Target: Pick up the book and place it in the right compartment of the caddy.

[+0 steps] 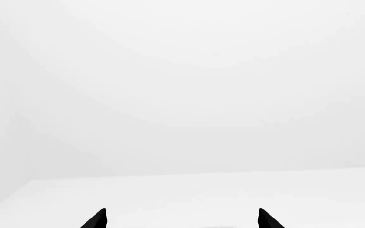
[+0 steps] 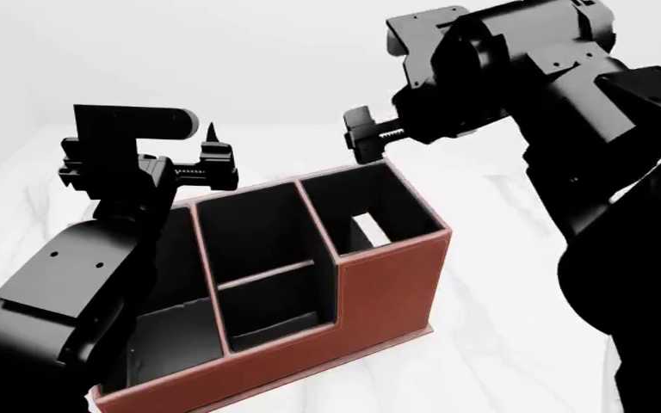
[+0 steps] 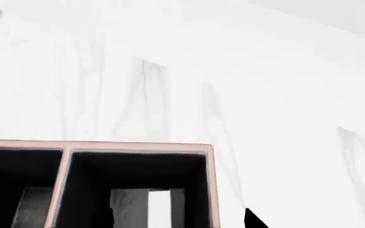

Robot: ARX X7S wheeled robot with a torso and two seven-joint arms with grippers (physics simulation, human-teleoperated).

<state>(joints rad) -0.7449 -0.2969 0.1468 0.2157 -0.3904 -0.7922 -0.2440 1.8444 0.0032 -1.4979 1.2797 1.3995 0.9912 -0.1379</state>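
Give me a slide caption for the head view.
Both arms raised over the reddish-brown caddy; a white-edged object rests inside its tallest right compartment.

Reddish-brown caddy (image 2: pixel 388 288), black interior

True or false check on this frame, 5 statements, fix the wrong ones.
1. The left gripper has its jaws apart with nothing between them. True.
2. The caddy lies tipped on its side. False: it stands upright, openings up.
3. A white edge, apparently the book, shows inside the right compartment. True.
4. The right gripper is down inside the middle section. False: it hangs above the caddy's far rim, by the right compartment.
5. The middle section is one undivided well. False: a divider crosses it.
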